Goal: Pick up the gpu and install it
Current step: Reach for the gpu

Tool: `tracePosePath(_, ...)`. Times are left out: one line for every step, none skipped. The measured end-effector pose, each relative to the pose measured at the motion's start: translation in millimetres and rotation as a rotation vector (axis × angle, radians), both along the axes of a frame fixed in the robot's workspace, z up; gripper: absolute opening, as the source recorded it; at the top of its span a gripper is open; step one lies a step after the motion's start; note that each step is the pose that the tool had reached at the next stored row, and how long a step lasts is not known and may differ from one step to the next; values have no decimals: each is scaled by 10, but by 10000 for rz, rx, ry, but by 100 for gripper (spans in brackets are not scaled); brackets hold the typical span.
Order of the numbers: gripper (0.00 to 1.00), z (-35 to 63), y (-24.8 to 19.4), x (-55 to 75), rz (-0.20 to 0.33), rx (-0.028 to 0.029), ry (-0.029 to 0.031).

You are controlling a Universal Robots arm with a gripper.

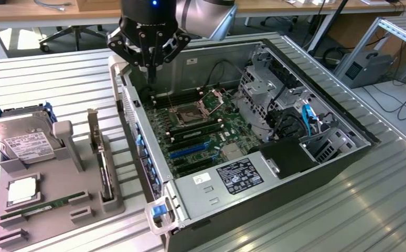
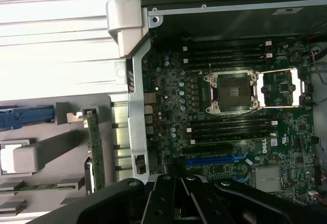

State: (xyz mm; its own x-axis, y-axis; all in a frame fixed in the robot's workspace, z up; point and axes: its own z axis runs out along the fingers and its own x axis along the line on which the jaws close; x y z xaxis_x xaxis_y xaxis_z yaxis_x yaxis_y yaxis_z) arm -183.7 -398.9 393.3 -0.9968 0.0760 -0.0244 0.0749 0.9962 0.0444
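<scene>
The gpu (image 1: 104,164) is a thin dark card standing on its edge in a grey holder (image 1: 56,207), on the exterior view's left of the open computer case (image 1: 329,157). Its silver bracket is at the far end. In the wrist view the gpu (image 2: 95,155) stands beside the case's rear wall. My gripper (image 1: 150,71) hangs above the far rear corner of the case, well apart from the gpu, with its fingers shut and nothing between them. The wrist view shows my gripper (image 2: 179,198) as closed black fingers at the picture's bottom edge.
The grey holder also carries a silver hard drive (image 1: 22,139), a processor chip (image 1: 21,190) and a green memory stick (image 1: 42,208). Inside the case lie the motherboard's open processor socket (image 1: 189,113), blue slots (image 1: 189,150) and a power supply (image 1: 242,176).
</scene>
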Motion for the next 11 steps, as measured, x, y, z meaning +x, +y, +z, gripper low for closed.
tracePosePath(11, 0, 0, -2, 0, 0, 0)
tracePosePath(11, 0, 0, -4, 0, 0, 0)
tracePosePath(11, 0, 0, -6, 0, 0, 0)
tracePosePath(11, 0, 0, -8, 0, 0, 0)
tracePosePath(11, 0, 0, -10, 0, 0, 0)
tracePosePath(11, 0, 0, -12, 0, 0, 0)
tracePosePath(11, 0, 0, -15, 0, 0, 0)
tracePosePath(11, 0, 0, -18, -1, 0, 0)
tracePosePath(11, 0, 0, -21, 0, 0, 0)
tracePosePath(11, 0, 0, -23, 0, 0, 0)
tracePosePath(11, 0, 0, -25, 0, 0, 0)
